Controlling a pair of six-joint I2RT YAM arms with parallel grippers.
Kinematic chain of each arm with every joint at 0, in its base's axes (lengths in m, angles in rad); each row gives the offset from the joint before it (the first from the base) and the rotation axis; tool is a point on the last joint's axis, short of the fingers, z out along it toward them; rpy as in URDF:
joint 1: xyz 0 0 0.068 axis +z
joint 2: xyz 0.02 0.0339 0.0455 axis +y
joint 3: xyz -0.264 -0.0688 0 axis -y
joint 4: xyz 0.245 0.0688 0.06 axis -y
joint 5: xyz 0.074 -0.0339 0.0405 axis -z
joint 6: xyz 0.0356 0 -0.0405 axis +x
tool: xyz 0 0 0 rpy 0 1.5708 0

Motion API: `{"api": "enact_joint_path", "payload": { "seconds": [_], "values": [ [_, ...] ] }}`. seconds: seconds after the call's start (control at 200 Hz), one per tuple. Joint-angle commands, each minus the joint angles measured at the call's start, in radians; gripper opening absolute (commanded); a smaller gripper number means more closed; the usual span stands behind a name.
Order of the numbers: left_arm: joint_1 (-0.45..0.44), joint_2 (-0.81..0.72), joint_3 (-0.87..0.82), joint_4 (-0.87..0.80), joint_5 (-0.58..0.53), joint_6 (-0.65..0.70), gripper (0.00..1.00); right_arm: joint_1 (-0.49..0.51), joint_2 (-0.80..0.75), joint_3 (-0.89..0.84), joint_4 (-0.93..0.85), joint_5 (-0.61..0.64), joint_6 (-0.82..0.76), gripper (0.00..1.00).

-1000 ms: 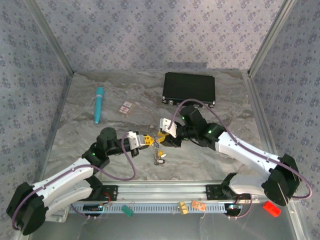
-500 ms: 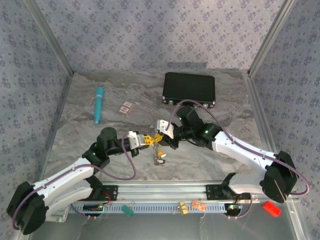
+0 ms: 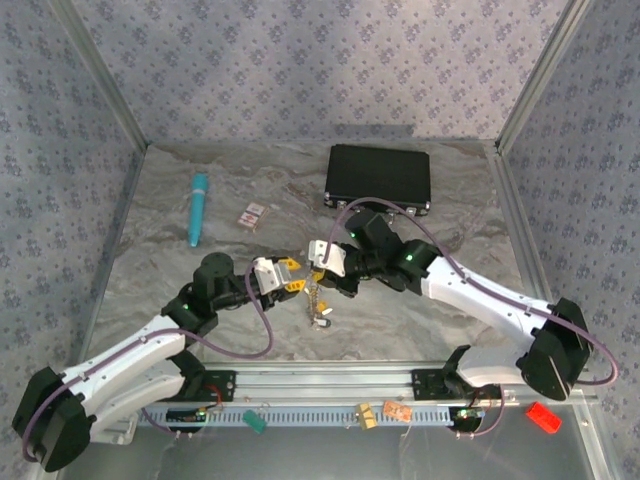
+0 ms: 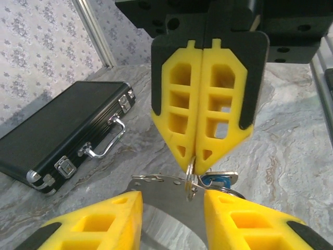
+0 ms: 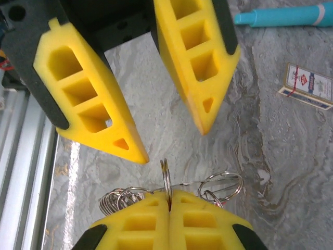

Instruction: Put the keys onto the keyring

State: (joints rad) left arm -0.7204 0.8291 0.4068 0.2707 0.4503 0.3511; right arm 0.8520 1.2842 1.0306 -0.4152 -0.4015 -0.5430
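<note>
**As the left hand lets go, the right hand alone grips the keyring**

Where half a second ago it was clenched over the ring, nose to nose with the right hand, the left hand (image 4: 171, 202) now has its yellow fingers spread and grasps nothing. The right hand (image 5: 169, 197) is clamped shut, pinching the keyring (image 5: 166, 174) edge-on between its tips.

From the left wrist, the right hand (image 4: 195, 160) points straight down at the camera. A blue-headed key (image 4: 216, 180) sits just behind the pinched ring, and the black case (image 4: 62, 140) lies beyond.

The right wrist view gives what that one hides: more wire loops bunched to either side of the grip, and the released left hand (image 5: 170, 138) poised just above the ring. A card (image 5: 307, 86) and a teal pen (image 5: 281, 15) lie further off on the desk (image 5: 250, 146).

From above, both arms reach inward and the hands meet mid-desk, tips close together. The chain hangs below the right hand (image 3: 320, 270).
</note>
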Motion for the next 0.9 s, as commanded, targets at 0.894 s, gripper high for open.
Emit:
{"api": "enact_joint_path", "payload": {
  "seconds": [0.894],
  "values": [
    [-0.009, 0.066, 0.047, -0.003, 0.121, 0.022, 0.16, 0.069, -0.032, 0.065, -0.046, -0.001, -0.037, 0.00]
  ]
}}
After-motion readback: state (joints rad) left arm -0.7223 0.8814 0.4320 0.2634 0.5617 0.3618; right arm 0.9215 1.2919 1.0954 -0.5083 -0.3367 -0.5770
